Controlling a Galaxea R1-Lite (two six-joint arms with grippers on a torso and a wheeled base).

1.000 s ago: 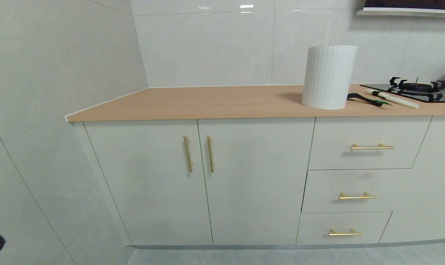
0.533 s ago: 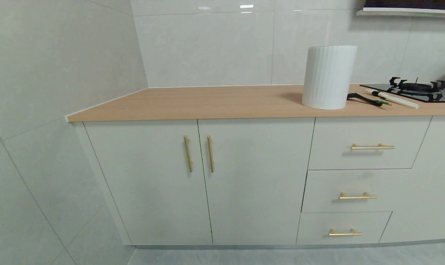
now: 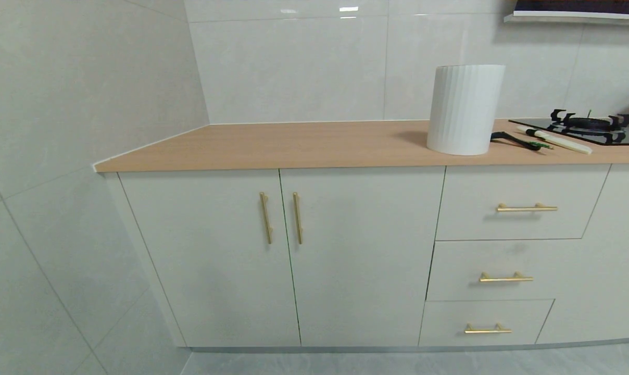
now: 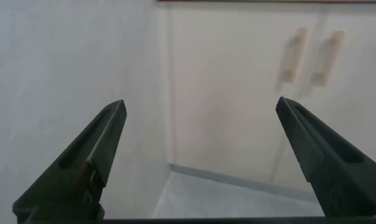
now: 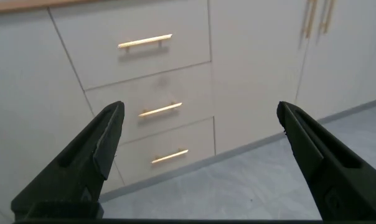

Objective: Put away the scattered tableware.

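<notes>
The left gripper (image 4: 199,107) and right gripper (image 5: 199,107) both gape wide, holding nothing. The tableware (image 3: 559,140) lies unmoved on the countertop (image 3: 293,146), at 3 o'clock of the white holder (image 3: 465,109). A dark shape at the head view's 8 o'clock corner a second ago has gone.

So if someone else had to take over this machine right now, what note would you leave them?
Left gripper: open, empty, low in front of the cabinet doors.
Right gripper: open, empty, facing the drawers, all shut.
Things: a dark utensil and a pale utensil lie on the countertop between the white ribbed container and the hob.
Done: nothing visibly put away.
Left: pick up each utensil and stow it, probably in the container.
</notes>
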